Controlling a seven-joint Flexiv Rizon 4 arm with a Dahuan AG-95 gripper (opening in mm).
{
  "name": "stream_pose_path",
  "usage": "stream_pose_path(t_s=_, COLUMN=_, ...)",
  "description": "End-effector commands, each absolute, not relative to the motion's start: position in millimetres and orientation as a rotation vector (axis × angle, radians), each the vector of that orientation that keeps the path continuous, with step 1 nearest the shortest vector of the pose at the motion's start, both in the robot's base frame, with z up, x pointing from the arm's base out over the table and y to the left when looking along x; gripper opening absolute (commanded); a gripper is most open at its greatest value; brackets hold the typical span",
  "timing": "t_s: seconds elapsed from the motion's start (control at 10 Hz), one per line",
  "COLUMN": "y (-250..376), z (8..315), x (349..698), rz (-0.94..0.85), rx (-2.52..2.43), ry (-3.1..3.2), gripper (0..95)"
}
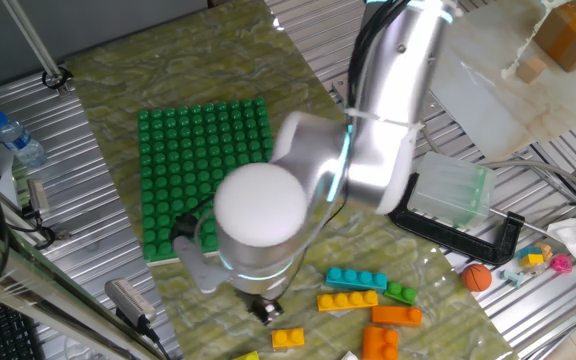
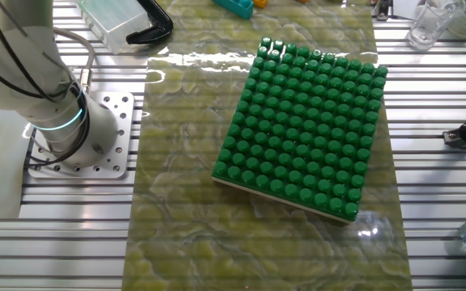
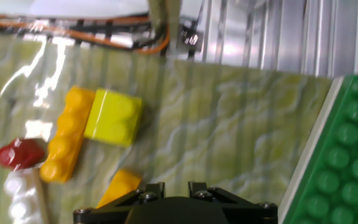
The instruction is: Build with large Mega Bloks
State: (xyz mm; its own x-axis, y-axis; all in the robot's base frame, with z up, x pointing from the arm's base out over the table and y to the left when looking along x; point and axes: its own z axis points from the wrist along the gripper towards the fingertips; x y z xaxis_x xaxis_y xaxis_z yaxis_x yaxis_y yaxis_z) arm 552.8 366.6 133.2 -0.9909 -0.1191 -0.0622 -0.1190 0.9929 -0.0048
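Note:
Several large Mega Bloks lie loose on the mat in front of the arm: a cyan one [image 1: 356, 279], a green one [image 1: 400, 293], a yellow one [image 1: 346, 301] and two orange ones [image 1: 396, 316]. My gripper [image 1: 264, 311] hangs high over the mat beside a yellow-orange brick [image 1: 288, 338]. In the hand view the gripper [image 3: 169, 186] shows only its finger ends, a narrow gap apart with nothing between them. A yellow-orange brick [image 3: 119, 187] lies just left of them. Farther off are a long yellow-orange brick [image 3: 66, 134], a lime-yellow brick [image 3: 114, 117] and a white one [image 3: 22, 196].
The green studded baseplate [image 1: 203, 150] [image 2: 306, 129] [image 3: 344, 155] lies on the mat beyond the arm. A small orange ball [image 1: 477, 277] and a clear container [image 1: 450, 190] sit to the right. A water bottle [image 1: 16, 140] stands at the left, and a red piece [image 3: 18, 154] lies by the long brick.

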Motion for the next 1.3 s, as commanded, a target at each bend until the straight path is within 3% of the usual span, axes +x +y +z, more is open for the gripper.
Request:
stream_pose_path(t_s=0.1, y=372.5, z=129.9, x=530.8, rz=0.001, rx=-0.173, ry=3.073, gripper=19.0)
stream_pose_path(t_s=1.3, y=377.6, z=130.3, x=523.4, rz=0.011, rx=-0.179, ry=3.059, gripper=19.0)
